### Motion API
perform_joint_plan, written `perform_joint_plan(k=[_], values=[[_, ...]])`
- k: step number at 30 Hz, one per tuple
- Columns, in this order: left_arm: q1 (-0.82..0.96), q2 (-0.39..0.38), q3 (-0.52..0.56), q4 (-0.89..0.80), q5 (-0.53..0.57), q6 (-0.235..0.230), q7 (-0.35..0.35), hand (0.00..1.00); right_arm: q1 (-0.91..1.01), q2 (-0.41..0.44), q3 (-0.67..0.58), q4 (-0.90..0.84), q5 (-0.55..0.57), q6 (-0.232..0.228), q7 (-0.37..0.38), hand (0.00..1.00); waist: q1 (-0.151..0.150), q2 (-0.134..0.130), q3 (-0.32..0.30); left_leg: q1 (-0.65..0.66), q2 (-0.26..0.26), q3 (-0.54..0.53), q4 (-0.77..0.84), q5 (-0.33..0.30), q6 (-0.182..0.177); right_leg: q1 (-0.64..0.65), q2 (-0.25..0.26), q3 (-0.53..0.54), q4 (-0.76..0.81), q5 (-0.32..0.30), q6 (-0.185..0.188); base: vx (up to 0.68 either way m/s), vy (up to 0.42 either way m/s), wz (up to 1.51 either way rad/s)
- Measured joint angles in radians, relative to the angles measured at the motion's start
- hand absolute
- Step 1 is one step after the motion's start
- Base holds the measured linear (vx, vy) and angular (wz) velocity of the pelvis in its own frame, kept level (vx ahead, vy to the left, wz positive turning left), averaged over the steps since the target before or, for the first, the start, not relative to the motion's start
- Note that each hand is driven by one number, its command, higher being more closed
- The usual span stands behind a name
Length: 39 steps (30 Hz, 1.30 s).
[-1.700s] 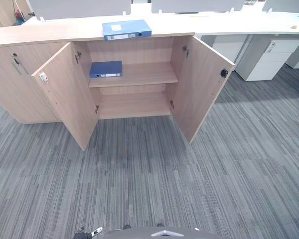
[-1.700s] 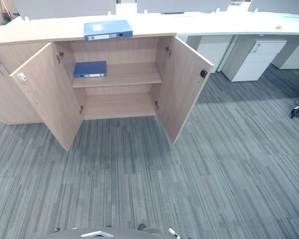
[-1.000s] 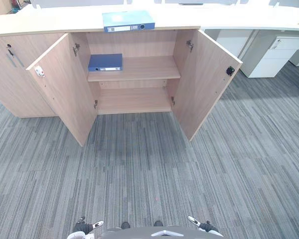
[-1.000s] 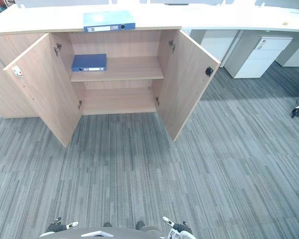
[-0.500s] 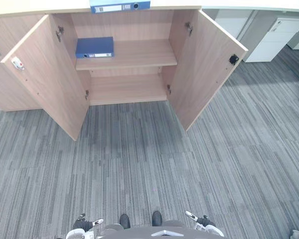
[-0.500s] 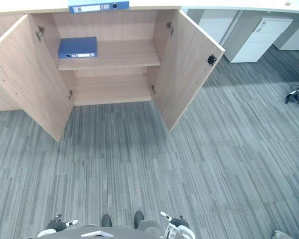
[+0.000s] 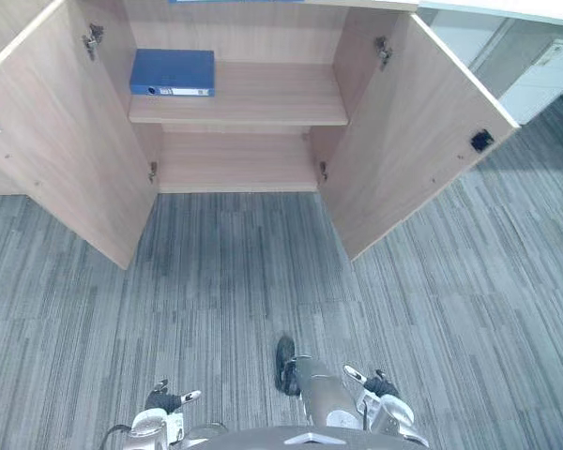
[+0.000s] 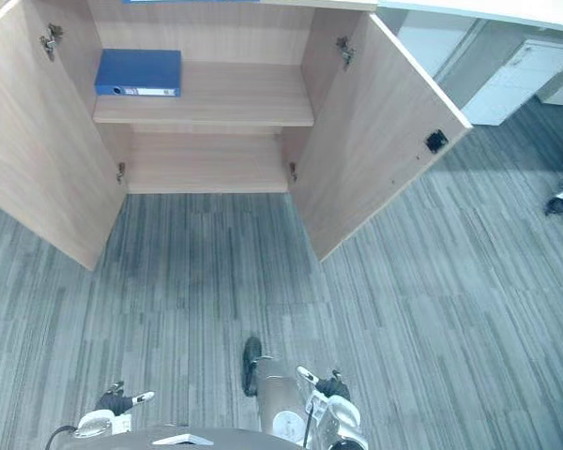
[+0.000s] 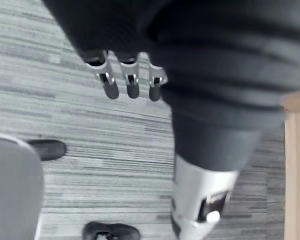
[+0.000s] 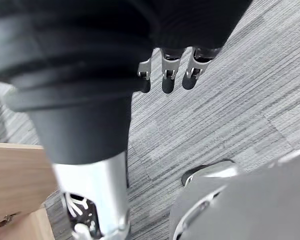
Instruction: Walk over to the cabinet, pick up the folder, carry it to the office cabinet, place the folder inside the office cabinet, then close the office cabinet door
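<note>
A blue folder (image 7: 172, 73) lies flat at the left end of the upper shelf (image 7: 263, 98) inside the open wooden cabinet ahead of me. A thin blue edge of a second folder (image 7: 227, 1) on the cabinet top shows at the upper border. My left hand (image 7: 157, 413) hangs low at my side, far from the cabinet; in the left wrist view its fingers (image 9: 110, 86) are relaxed over the carpet and hold nothing. My right hand (image 7: 382, 401) hangs on the other side, its fingers (image 10: 167, 80) likewise relaxed and empty.
Both cabinet doors stand wide open: the left door (image 7: 56, 141) and the right door (image 7: 422, 131) flank the opening. The lower shelf (image 7: 235, 164) is bare. A white drawer unit (image 7: 544, 80) stands at the far right. Grey striped carpet (image 7: 235, 272) leads to the cabinet.
The camera has come closer to the cabinet, which now reaches the upper border; the folder on top has slid almost out of sight. Both hands show more at the lower edge.
</note>
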Motion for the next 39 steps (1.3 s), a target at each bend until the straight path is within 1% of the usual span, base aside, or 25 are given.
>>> perform_joint_plan(k=[1,2,3,4,5,7,11,13,14,15,16,17,19,20,22,24,27,30,31,32,33,34,37,38,39], values=[[-0.002,-0.020,0.019,-0.010,0.000,-0.005,-0.001,0.00,0.001,-0.001,0.003,-0.002,0.000,0.000,0.000,0.00,0.000,0.004,0.002,-0.061,0.013,0.011,0.152,0.010,-0.016,0.029,-0.003,-0.007,-0.001,-0.037,-0.007,0.58,-0.322,0.31],[0.000,-0.042,0.055,-0.032,0.000,-0.006,0.000,0.00,0.001,-0.005,0.007,-0.009,-0.001,0.000,0.000,0.00,0.002,0.016,0.008,-0.163,0.045,0.028,0.404,0.036,-0.014,0.077,0.005,-0.015,-0.026,-0.056,-0.018,0.40,-0.220,0.26],[0.001,-0.053,0.077,-0.044,-0.001,-0.007,0.000,0.00,0.001,-0.006,0.012,-0.015,0.000,0.000,-0.001,0.00,0.010,0.023,0.013,-0.219,0.075,0.031,0.532,0.047,-0.009,0.109,0.015,-0.014,-0.045,-0.062,-0.027,0.58,-0.304,0.05],[0.003,-0.064,0.110,-0.069,-0.001,-0.008,0.000,0.00,0.002,-0.003,0.025,-0.024,0.001,0.002,-0.001,0.00,0.020,0.033,0.019,-0.290,0.133,0.050,0.744,0.049,-0.005,0.179,0.040,-0.013,-0.081,-0.070,-0.041,0.44,-0.213,-0.15],[0.000,-0.067,0.116,-0.084,-0.002,-0.009,0.000,0.00,0.008,0.003,0.049,-0.033,0.001,0.002,-0.001,0.00,0.032,0.029,0.022,-0.337,0.180,0.078,0.869,0.048,-0.007,0.247,0.053,-0.010,-0.110,-0.080,-0.056,0.52,-0.248,-0.20],[0.000,-0.069,0.112,-0.116,-0.003,-0.010,-0.001,0.00,0.010,0.013,0.052,-0.042,0.002,0.003,-0.002,0.00,0.043,0.012,0.029,-0.402,0.213,0.125,0.912,0.044,-0.011,0.334,0.055,0.008,-0.153,-0.091,-0.060,0.36,-0.142,-0.26],[-0.007,-0.075,0.111,-0.126,-0.003,-0.011,0.000,0.00,0.012,0.024,0.046,-0.062,0.026,0.002,-0.023,0.00,0.050,0.013,0.020,-0.529,0.222,0.199,0.766,0.028,0.006,0.424,0.047,0.041,-0.235,-0.112,-0.040,0.30,-0.009,-0.25],[-0.020,-0.075,0.109,-0.130,0.000,-0.011,0.001,0.00,0.033,0.034,0.037,-0.078,0.031,0.002,-0.034,0.00,0.068,0.003,0.022,-0.544,0.159,0.204,0.518,0.041,-0.007,0.477,0.018,0.049,-0.258,-0.129,-0.012,0.33,0.125,-0.11],[-0.020,-0.076,0.107,-0.131,0.000,-0.011,0.001,0.00,0.037,0.034,0.035,-0.078,0.031,0.002,-0.035,0.00,0.071,0.004,0.019,-0.545,0.141,0.198,0.450,0.063,-0.003,0.486,0.012,0.050,-0.264,-0.137,0.001,0.35,0.192,-0.17],[-0.014,-0.080,0.099,-0.126,0.000,-0.011,0.001,0.00,0.040,0.031,0.033,-0.078,0.030,0.003,-0.036,0.00,0.074,0.015,0.010,-0.551,0.112,0.175,0.329,0.163,0.026,0.506,0.006,0.061,-0.264,-0.172,0.040,0.37,0.264,-0.23],[-0.015,-0.080,0.103,-0.121,-0.002,-0.011,0.001,0.00,0.041,0.034,0.033,-0.076,0.030,0.004,-0.036,0.00,0.079,0.012,0.008,-0.547,0.102,0.166,0.339,0.207,0.035,0.511,-0.002,0.075,-0.258,-0.187,0.052,0.32,0.263,-0.27],[-0.019,-0.075,0.105,-0.116,-0.001,-0.011,0.000,0.00,0.042,0.043,0.033,-0.075,0.030,0.005,-0.036,0.00,0.081,0.001,-0.005,-0.544,0.089,0.172,0.354,0.197,0.043,0.515,-0.022,0.084,-0.245,-0.200,0.063,0.29,0.232,-0.19],[-0.016,-0.051,0.103,-0.107,0.000,-0.010,0.000,0.00,0.052,0.070,0.031,-0.075,0.024,0.005,-0.035,0.00,0.086,-0.049,-0.036,-0.513,0.053,0.220,0.369,0.126,0.056,0.490,-0.081,0.110,-0.160,-0.215,0.085,0.35,0.237,-0.25],[-0.017,-0.047,0.103,-0.101,0.000,-0.009,0.000,0.00,0.052,0.073,0.030,-0.075,0.023,0.005,-0.035,0.00,0.089,-0.054,-0.040,-0.500,0.046,0.225,0.369,0.116,0.062,0.479,-0.090,0.114,-0.120,-0.215,0.085,0.44,0.313,-0.37],[-0.015,-0.040,0.092,-0.090,0.000,-0.007,0.001,0.00,0.049,0.081,0.033,-0.078,0.022,0.003,-0.033,0.00,0.094,-0.069,-0.049,-0.423,0.017,0.258,0.350,0.067,0.079,0.382,-0.130,0.138,0.142,-0.186,0.103,0.37,0.265,-0.26],[-0.015,-0.029,0.059,-0.071,-0.001,-0.006,0.001,0.00,0.033,0.081,0.038,-0.077,0.021,0.003,-0.032,0.00,0.085,-0.056,-0.045,-0.372,0.011,0.264,0.333,0.038,0.084,0.287,-0.151,0.155,0.366,-0.137,0.122,0.28,0.143,-0.09],[-0.015,-0.027,0.059,-0.068,-0.001,0.000,0.002,0.00,0.019,0.081,0.049,-0.082,0.020,0.001,-0.030,0.00,0.072,-0.058,-0.046,-0.275,0.011,0.266,0.258,0.029,0.072,0.152,-0.143,0.123,0.504,-0.208,0.095,0.28,0.033,-0.05],[-0.011,-0.035,0.066,-0.068,-0.001,0.001,0.002,0.00,0.019,0.076,0.049,-0.083,0.020,-0.002,-0.029,0.00,0.061,-0.053,-0.046,-0.179,0.019,0.266,0.180,0.042,0.051,0.081,-0.099,0.096,0.375,-0.247,0.072,0.33,-0.101,0.13],[-0.013,-0.039,0.066,-0.067,-0.001,0.000,0.002,0.00,0.019,0.076,0.050,-0.084,0.020,-0.003,-0.027,0.00,0.055,-0.052,-0.047,-0.159,0.025,0.256,0.159,0.048,0.039,0.058,-0.072,0.096,0.247,-0.234,0.064,0.32,-0.181,0.41],[-0.008,-0.040,0.067,-0.066,0.000,0.000,0.001,0.00,0.023,0.075,0.050,-0.081,0.020,-0.002,-0.023,0.00,0.046,-0.061,-0.052,-0.147,0.014,0.235,0.137,0.053,0.008,0.062,-0.062,0.110,0.063,-0.136,0.056,0.32,-0.188,0.55],[-0.010,-0.038,0.075,-0.065,0.000,-0.001,0.000,0.00,0.029,0.077,0.049,-0.077,0.021,-0.001,-0.021,0.00,0.042,-0.073,-0.056,-0.140,-0.007,0.213,0.123,0.053,-0.006,0.059,-0.065,0.118,0.016,-0.029,0.034,0.35,-0.193,0.53],[-0.021,-0.069,0.098,-0.049,0.000,0.000,0.001,0.00,0.031,0.049,0.042,-0.067,0.010,0.000,-0.021,0.00,0.047,-0.027,-0.065,-0.117,0.027,0.188,0.097,0.054,-0.033,0.078,-0.043,0.097,0.037,-0.049,0.023,0.27,-0.146,0.33],[-0.024,-0.121,0.123,-0.037,0.002,-0.002,0.000,0.00,0.040,0.012,0.028,-0.038,-0.013,0.002,-0.022,0.00,0.038,0.034,-0.082,-0.116,0.072,0.170,0.140,0.068,-0.041,0.121,-0.025,0.044,0.034,-0.118,0.002,0.34,-0.224,0.36],[-0.028,-0.123,0.124,-0.038,0.002,-0.002,-0.001,0.00,0.042,0.009,0.028,-0.036,-0.014,0.003,-0.022,0.00,0.035,0.033,-0.076,-0.127,0.085,0.157,0.195,0.069,-0.040,0.147,-0.026,0.033,0.027,-0.128,-0.001,0.28,-0.246,0.65],[-0.030,-0.124,0.131,-0.046,0.002,-0.003,-0.002,0.00,0.056,0.010,0.033,-0.038,-0.011,0.005,-0.022,0.00,0.030,0.021,-0.068,-0.203,0.123,0.125,0.387,0.075,-0.037,0.205,-0.023,0.013,-0.004,-0.139,-0.003,0.19,-0.168,0.49]])
